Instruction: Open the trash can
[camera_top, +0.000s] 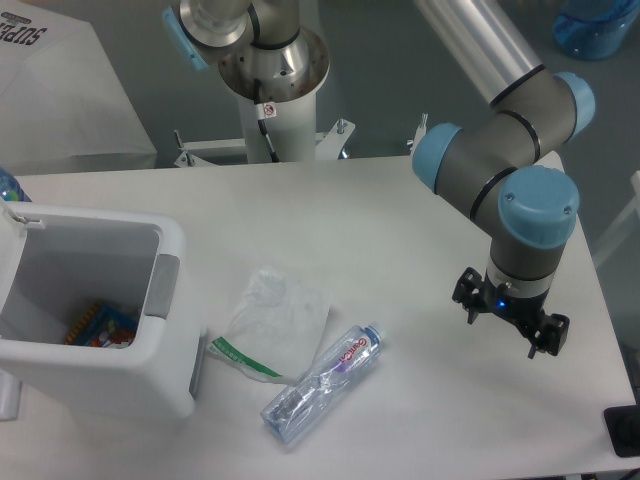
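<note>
The trash can (95, 375) is a large white boxy bin at the left of the table. Its top stands open and I see inside, where colourful rubbish (100, 325) lies at the bottom. Only a hinge part of the lid (18, 215) shows at the far left edge. A grey latch button (164, 287) sits on the right rim. My gripper (510, 325) hangs far to the right, pointing down over the table, empty, with its jaws spread apart.
A crumpled clear plastic bag (275, 320) and a clear plastic bottle (322, 384) lie on the table just right of the bin. The arm's base (270, 90) stands at the table's back. A black object (625, 430) sits at the right edge.
</note>
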